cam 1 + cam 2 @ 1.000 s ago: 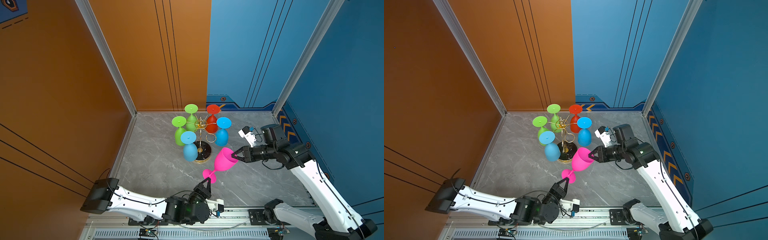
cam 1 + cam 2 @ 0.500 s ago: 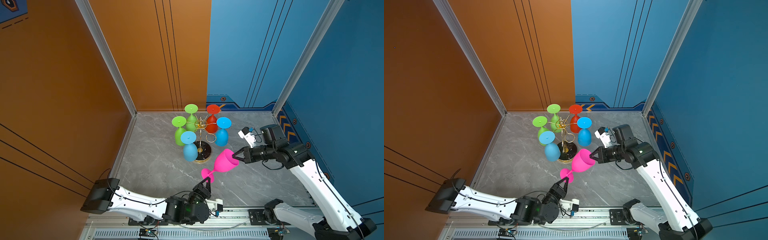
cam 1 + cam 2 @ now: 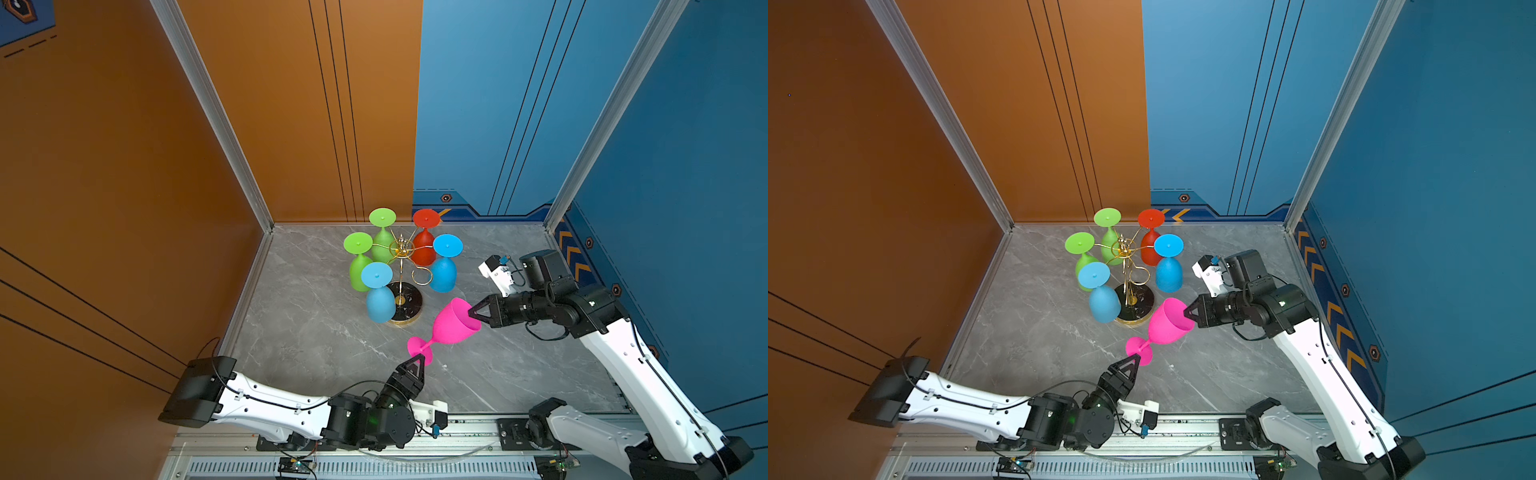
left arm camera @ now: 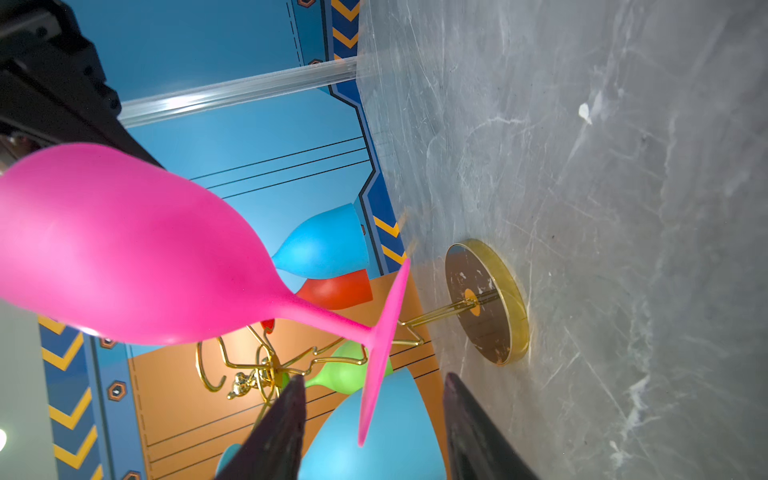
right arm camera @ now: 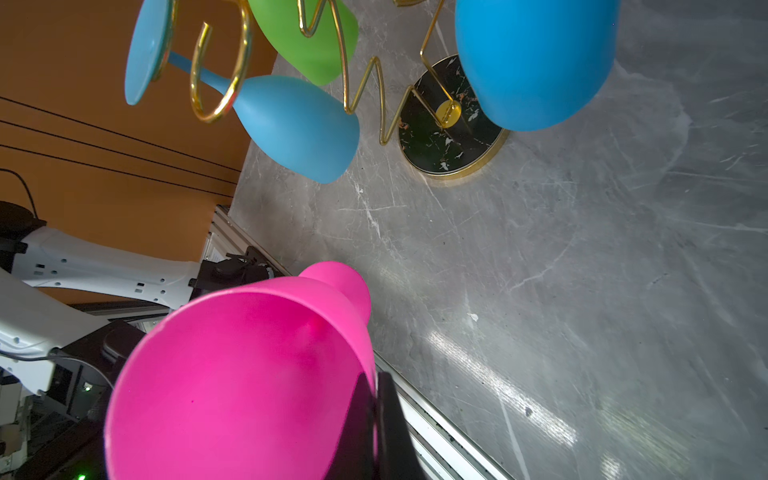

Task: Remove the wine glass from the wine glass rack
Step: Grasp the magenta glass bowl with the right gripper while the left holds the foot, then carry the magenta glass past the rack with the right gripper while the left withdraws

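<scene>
Since one second ago the left tool [image 3: 417, 362] has opened. Before, its fingers were pressed together on the foot of the pink glass [image 3: 454, 324], and now they stand spread. In the left wrist view the two dark fingers [image 4: 282, 419] are on both sides of the pink foot disc, with a gap to each, so they pinch nothing. The pink glass itself has hardly moved in both top views.

The right tool [image 3: 472, 313] pinches the rim of the pink glass, one finger inside the bowl and one outside. In the right wrist view the inner finger shows as a dark shape through the pink wall.

The pink glass is off the rack [image 3: 402, 249]. It hangs tilted over the grey bench [image 3: 316, 332], near and right of the rack's base. Its mouth points to the right tool, and its foot points to the near left, between the fingers of the left tool.

The rack stands in the far middle of the bench on a round black base with a gold rim. On its loop arms hang, foot up, two green glasses [image 3: 358, 243] on the left, a red glass [image 3: 424, 251] on the far right, and two blue glasses [image 3: 444, 272], one right and one near left.
</scene>
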